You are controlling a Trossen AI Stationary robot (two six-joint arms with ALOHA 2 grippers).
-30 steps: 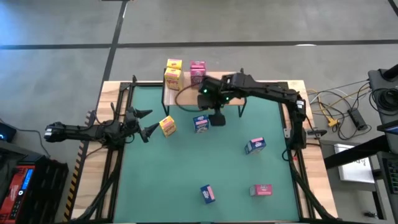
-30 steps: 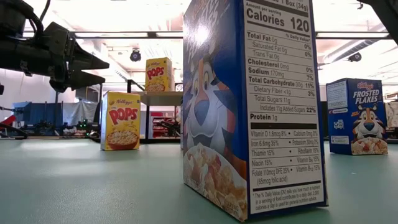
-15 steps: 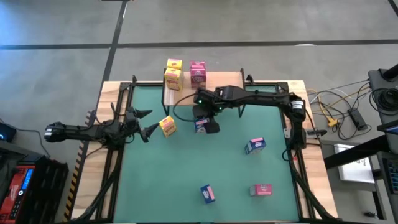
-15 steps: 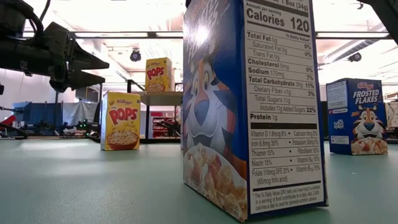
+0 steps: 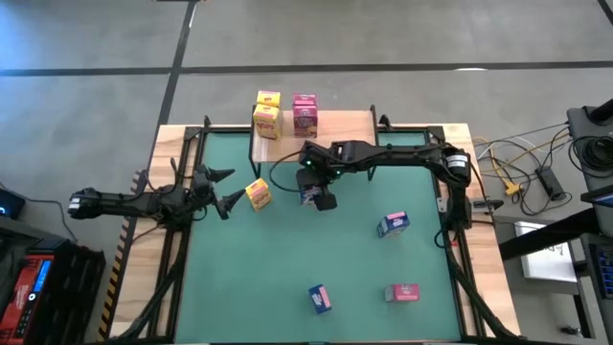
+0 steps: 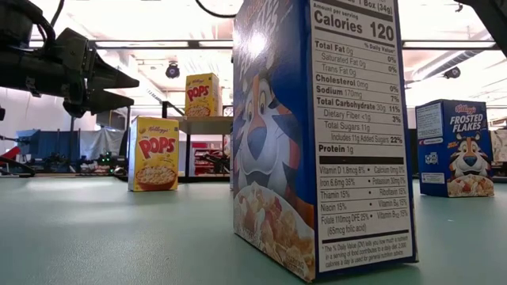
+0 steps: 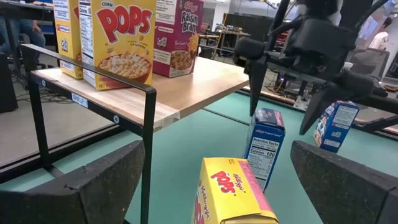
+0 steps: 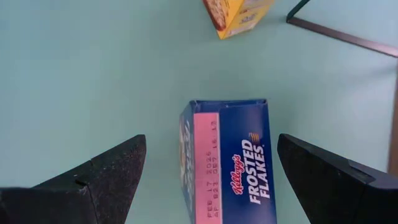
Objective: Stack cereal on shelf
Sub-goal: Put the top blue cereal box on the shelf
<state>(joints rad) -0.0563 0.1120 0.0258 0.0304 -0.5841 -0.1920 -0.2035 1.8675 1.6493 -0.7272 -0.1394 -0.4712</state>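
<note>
Right gripper (image 5: 311, 195) hangs above the mat (image 5: 287, 278) near the shelf (image 5: 335, 125), fingers pointing down and spread wide, holding nothing. Directly below it you see a blue box (image 8: 230, 162) standing upright. Its top flap shows a pink strip with a printed date beside the white "Frosted Flakes" lettering. In the right wrist view the box top sits between the two fingers (image 8: 93, 180), clear of both. A corner of a yellow box (image 8: 238, 15) lies farther along the mat.

Left gripper (image 5: 222, 189) waits at the mat's left edge, fingers wide apart and empty, aimed at the yellow box (image 5: 258, 194). In the left wrist view that box (image 7: 233, 193) lies just ahead between the fingers; it bears red "Pops" lettering.

On the shelf top (image 7: 186, 87) you find two yellow boxes (image 7: 121, 37) and two pink boxes (image 7: 177, 34), all upright at its left end.

Three more boxes stand apart on the mat: blue (image 5: 393, 225) at right, blue (image 5: 320, 298) and pink (image 5: 402, 292) near the front edge. The low view is largely filled by one blue box (image 6: 321, 134).
</note>
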